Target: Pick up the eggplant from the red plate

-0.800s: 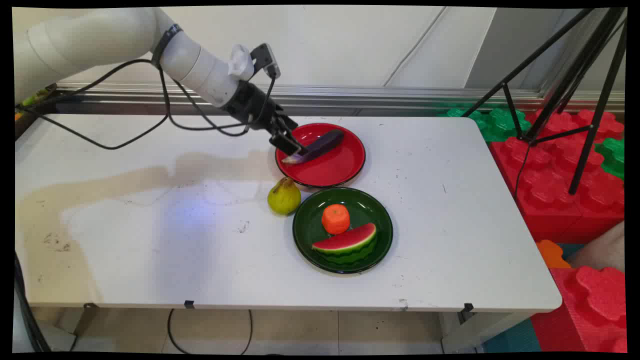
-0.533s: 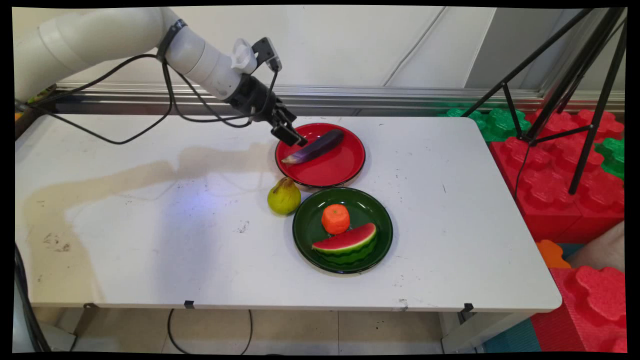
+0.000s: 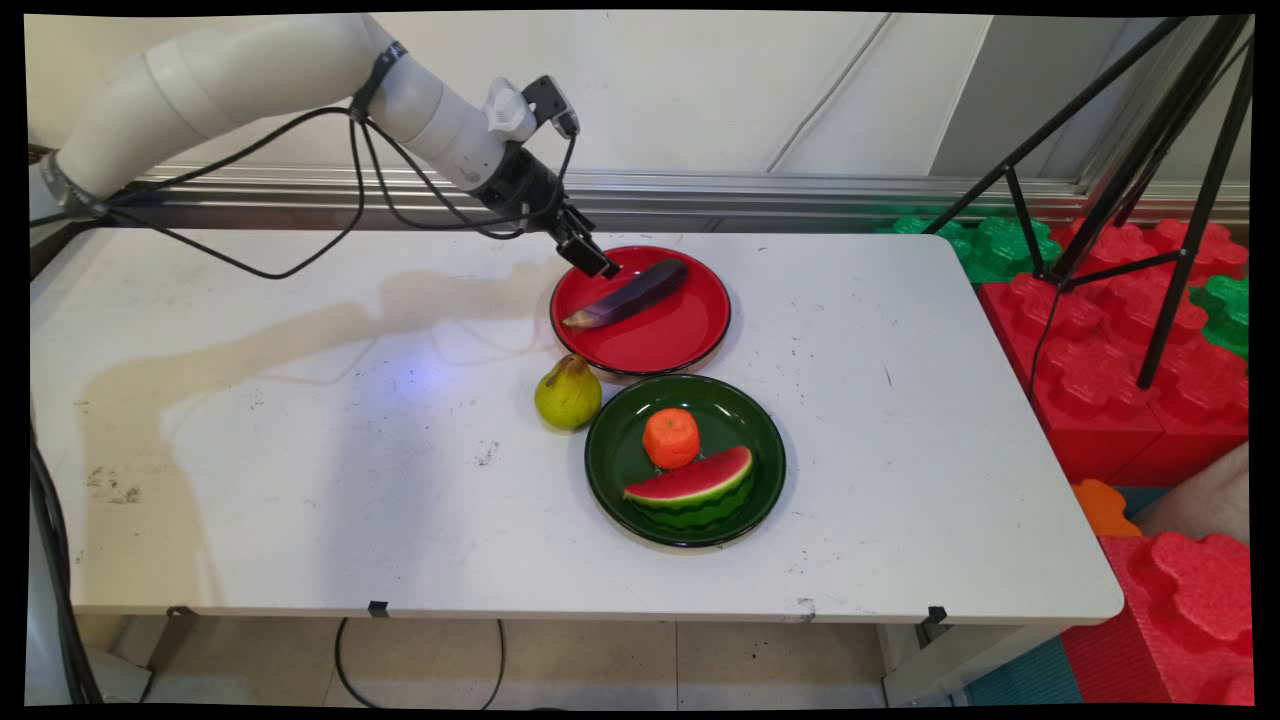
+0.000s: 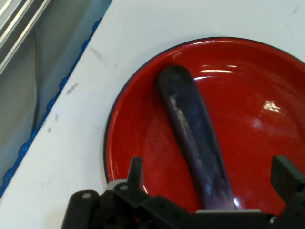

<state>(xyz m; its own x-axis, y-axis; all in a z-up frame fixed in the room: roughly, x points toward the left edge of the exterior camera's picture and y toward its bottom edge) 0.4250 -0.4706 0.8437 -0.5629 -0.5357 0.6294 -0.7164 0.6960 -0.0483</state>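
Two plates are seen on the table (image 3: 300,500). At left, a pear (image 3: 567,392) is stood beside them. Above the red plate (image 3: 690,335), the gripper (image 3: 590,262) is held with jaws spread apart and nothing between them; the eggplant (image 3: 628,296) is laid inside that plate, released. On the green plate (image 3: 610,470) an orange (image 3: 671,437) and a watermelon slice (image 3: 690,488) are set.

Eggplant (image 3: 630,295) lies in far plate (image 3: 690,340); near plate (image 3: 620,470) just in front of it holds orange (image 3: 671,437) behind watermelon slice (image 3: 692,487); pear (image 3: 567,392) on counter (image 3: 300,480), left of both plates
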